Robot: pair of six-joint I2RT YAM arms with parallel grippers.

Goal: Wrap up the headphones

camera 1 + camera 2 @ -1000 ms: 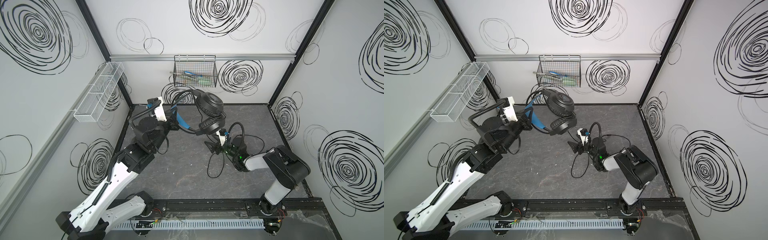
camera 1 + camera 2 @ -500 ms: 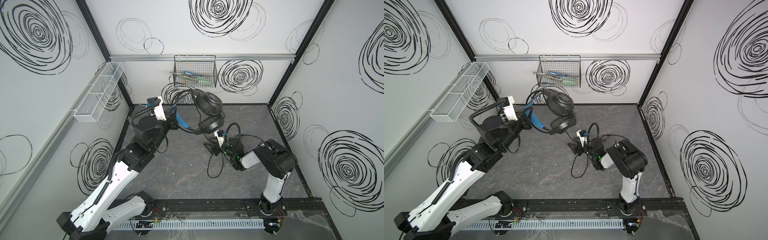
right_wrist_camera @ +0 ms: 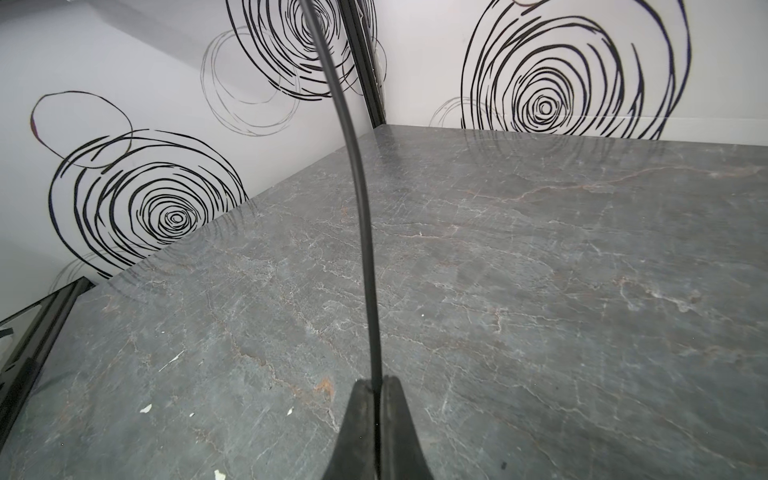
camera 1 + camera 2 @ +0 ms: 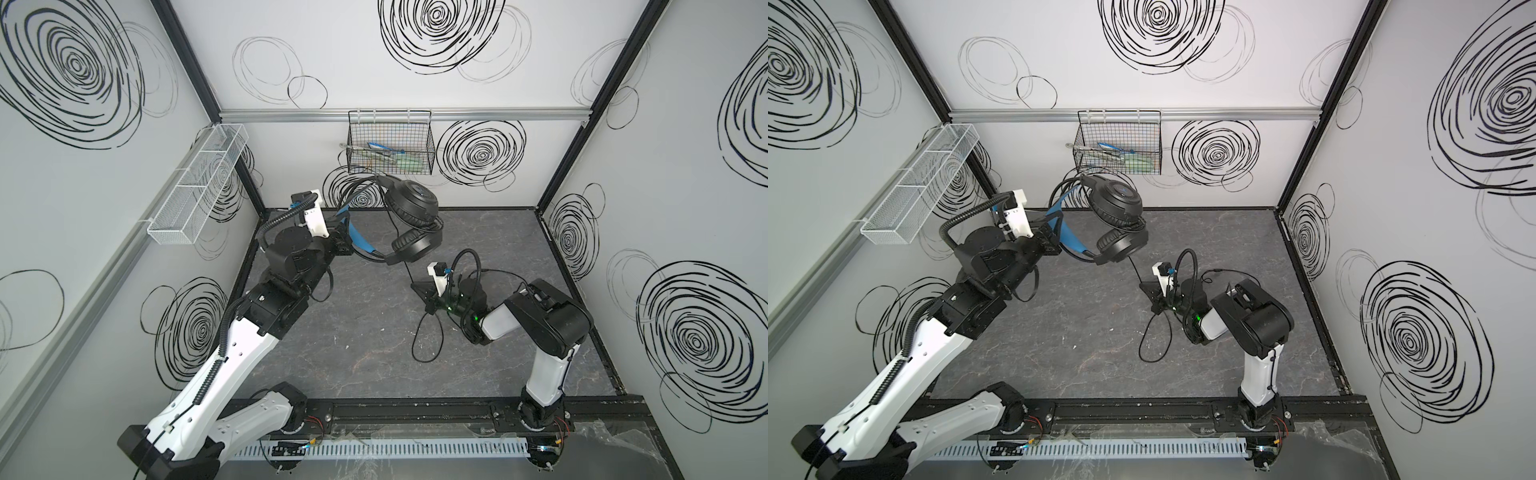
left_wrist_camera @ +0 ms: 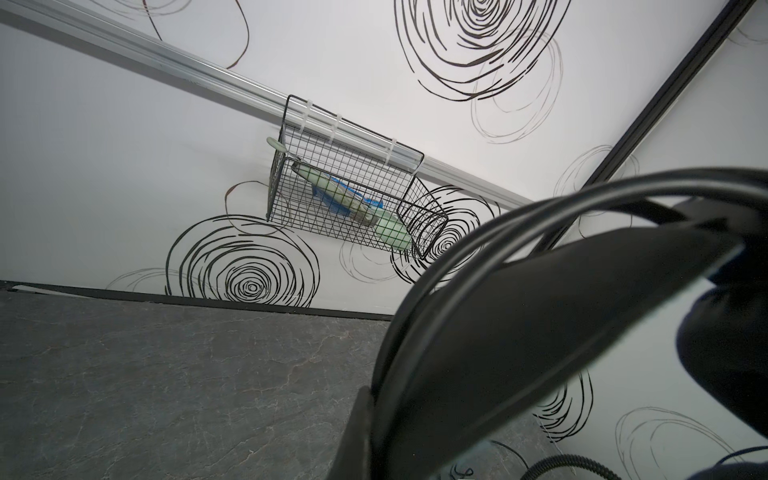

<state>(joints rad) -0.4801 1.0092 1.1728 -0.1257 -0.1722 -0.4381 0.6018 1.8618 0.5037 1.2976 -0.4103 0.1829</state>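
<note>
The black headphones hang in the air over the back of the table, and both top views show the blue inner strap. My left gripper is shut on the headband, which fills much of the left wrist view. The thin black cable drops from the lower earcup to my right gripper, low over the table. In the right wrist view, my right gripper is shut on the cable. A slack loop of cable lies on the table below it.
A black wire basket with tools hangs on the back wall just behind the headphones. A white mesh tray is fixed to the left wall. The dark marbled tabletop is walled on three sides. The right arm's own cable arches above its wrist.
My right gripper has closed on the cable, which now runs between its fingers. The right arm's elbow has shifted. The left arm and the headphones have shifted slightly to the left.
</note>
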